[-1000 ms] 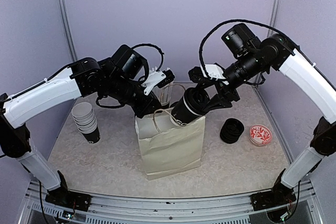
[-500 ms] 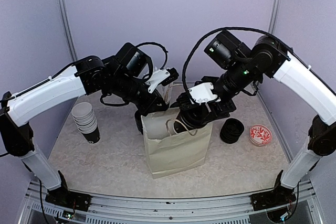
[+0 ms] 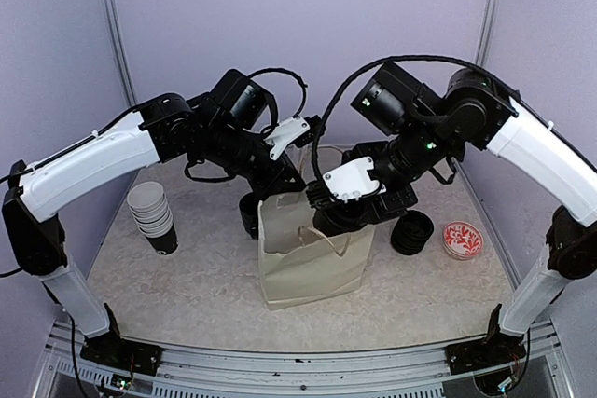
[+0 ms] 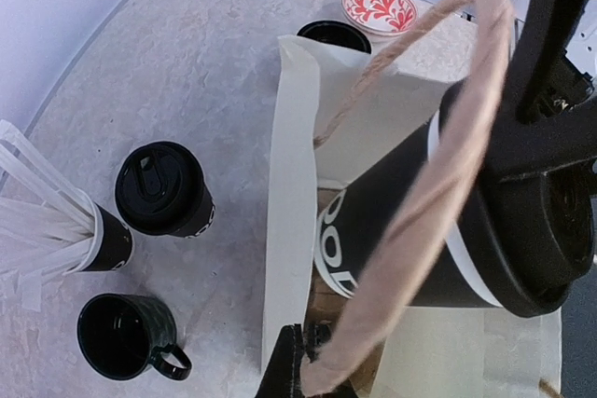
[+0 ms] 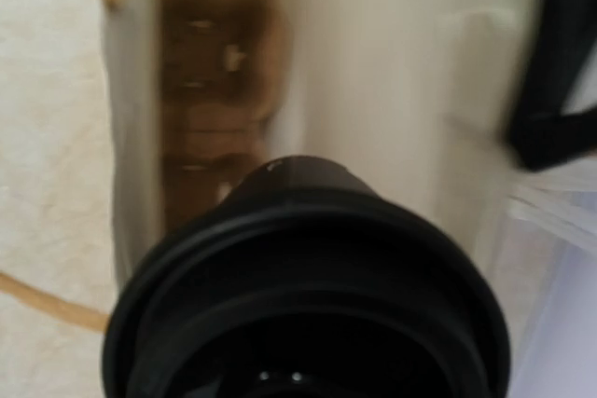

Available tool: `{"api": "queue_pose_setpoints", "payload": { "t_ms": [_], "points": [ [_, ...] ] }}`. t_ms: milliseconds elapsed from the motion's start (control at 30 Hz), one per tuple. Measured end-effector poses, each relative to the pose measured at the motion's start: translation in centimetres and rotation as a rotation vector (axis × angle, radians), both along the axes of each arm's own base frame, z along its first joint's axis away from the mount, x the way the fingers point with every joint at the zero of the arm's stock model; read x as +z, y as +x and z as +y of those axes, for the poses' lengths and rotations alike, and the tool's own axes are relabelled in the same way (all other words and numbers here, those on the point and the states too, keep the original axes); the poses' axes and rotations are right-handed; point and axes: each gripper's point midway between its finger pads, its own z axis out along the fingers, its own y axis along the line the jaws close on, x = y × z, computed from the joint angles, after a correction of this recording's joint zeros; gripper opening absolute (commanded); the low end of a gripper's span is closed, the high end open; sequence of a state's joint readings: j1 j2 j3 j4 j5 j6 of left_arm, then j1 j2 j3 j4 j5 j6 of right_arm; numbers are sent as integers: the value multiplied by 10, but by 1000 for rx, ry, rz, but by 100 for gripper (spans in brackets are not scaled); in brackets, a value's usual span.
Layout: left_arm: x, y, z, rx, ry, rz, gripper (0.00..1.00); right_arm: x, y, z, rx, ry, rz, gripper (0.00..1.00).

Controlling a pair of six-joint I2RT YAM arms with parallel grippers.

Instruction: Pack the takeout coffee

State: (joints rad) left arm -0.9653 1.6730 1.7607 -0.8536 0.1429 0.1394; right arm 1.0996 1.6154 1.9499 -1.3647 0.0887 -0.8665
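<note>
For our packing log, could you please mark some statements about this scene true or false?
The right gripper holds a lidded black paper cup tilted at the open beige paper bag's mouth. True.
The red-patterned round dish lies inside the bag. False: it lies on the table, outside it.
A second lidded black cup stands outside the bag. True.
The glossy dark mug holds the white straws. False: they stand in a separate black cup.

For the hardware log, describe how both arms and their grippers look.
The left arm and right arm match: white shells on long links, black rounded joints, a black cable arching over each wrist, a white bracket there. The left gripper's visible finger is black.
</note>
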Motion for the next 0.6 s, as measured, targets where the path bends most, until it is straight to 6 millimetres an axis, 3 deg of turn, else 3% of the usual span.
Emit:
{"api": "queue_pose_setpoints", "payload": {
  "t_ms": [167,300,433,600],
  "points": [
    [9,0,-3,-21,-16,-17,0,25,10,6,-20,49,-61,61],
    [11,-1,-4,-31,-17,-23,0,31,14,7,-27,59,-84,61],
    [10,-3,-6,-37,-16,-22,0,24,15,7,-28,39,-77,60],
    [8,-5,-8,-43,-13,-18,0,-6,12,2,-26,-40,-37,59]
  ]
}}
